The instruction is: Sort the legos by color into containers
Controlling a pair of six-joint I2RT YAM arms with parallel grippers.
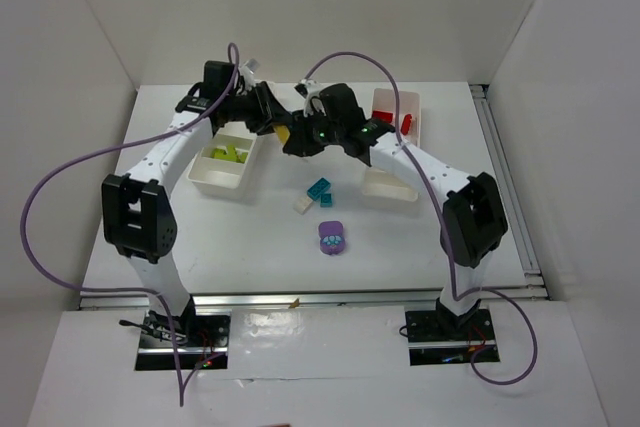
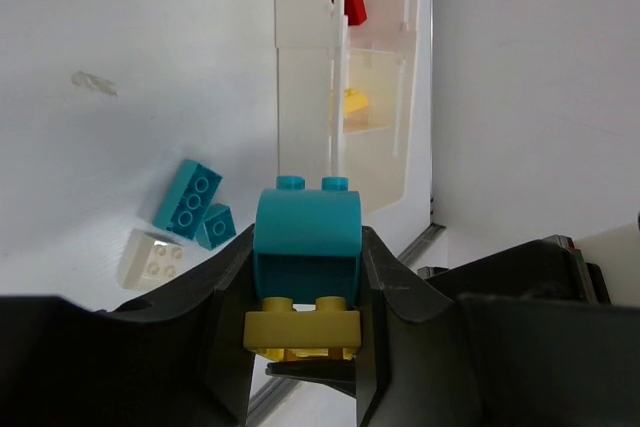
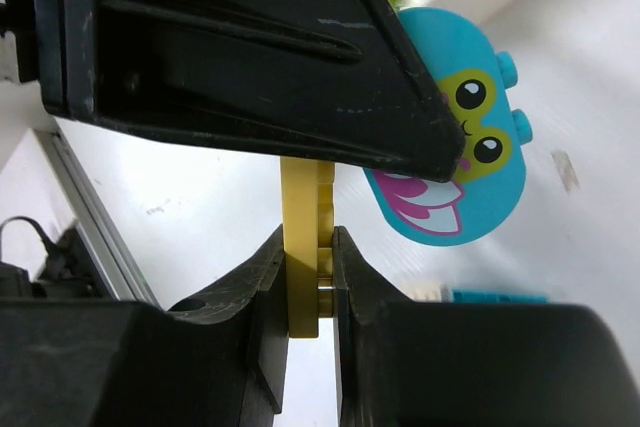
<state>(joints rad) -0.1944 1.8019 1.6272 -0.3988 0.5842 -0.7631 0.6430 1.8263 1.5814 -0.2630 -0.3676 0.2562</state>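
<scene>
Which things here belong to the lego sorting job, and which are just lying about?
Job: left gripper on teal piece; right gripper on yellow brick; loose teal bricks, white brick, purple piece; left tray, right tray.
Lying about: clear scrap; cables.

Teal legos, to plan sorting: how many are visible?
3. A rounded teal piece in the left gripper; a long teal brick and a small teal brick lying beside the white brick. Others may be hidden.
</scene>
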